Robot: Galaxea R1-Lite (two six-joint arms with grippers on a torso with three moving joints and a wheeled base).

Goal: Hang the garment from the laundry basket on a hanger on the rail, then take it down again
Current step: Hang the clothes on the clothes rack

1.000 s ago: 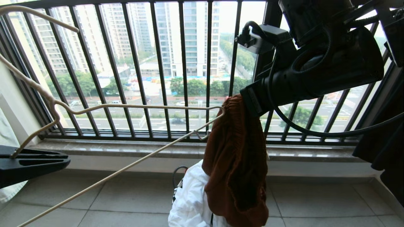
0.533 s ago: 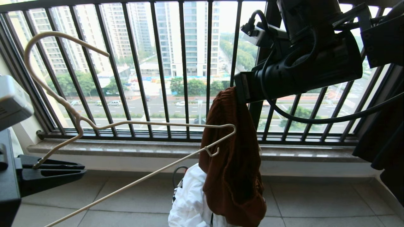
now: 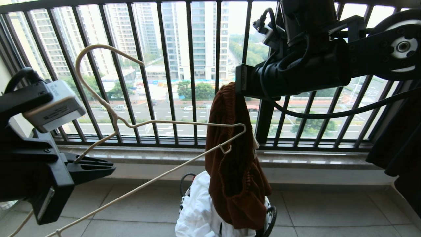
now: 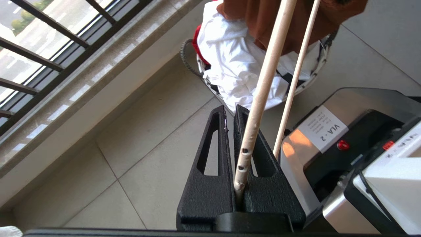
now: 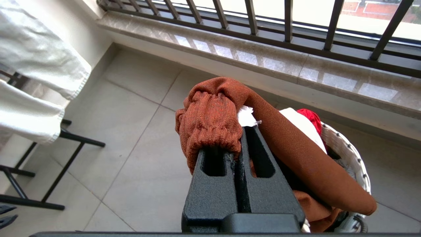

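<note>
Hanging lengthwise: garment (image 3: 235, 158), right gripper (image 5: 241, 144) clamped | hanger (image 3: 158, 131) tilted, left gripper (image 4: 230, 112) pinching.

A white rectangular sticker (image 4: 324, 124) on the silver-and-black robot base reads "VLA - 2" (smaller lines beside it illegible).
</note>
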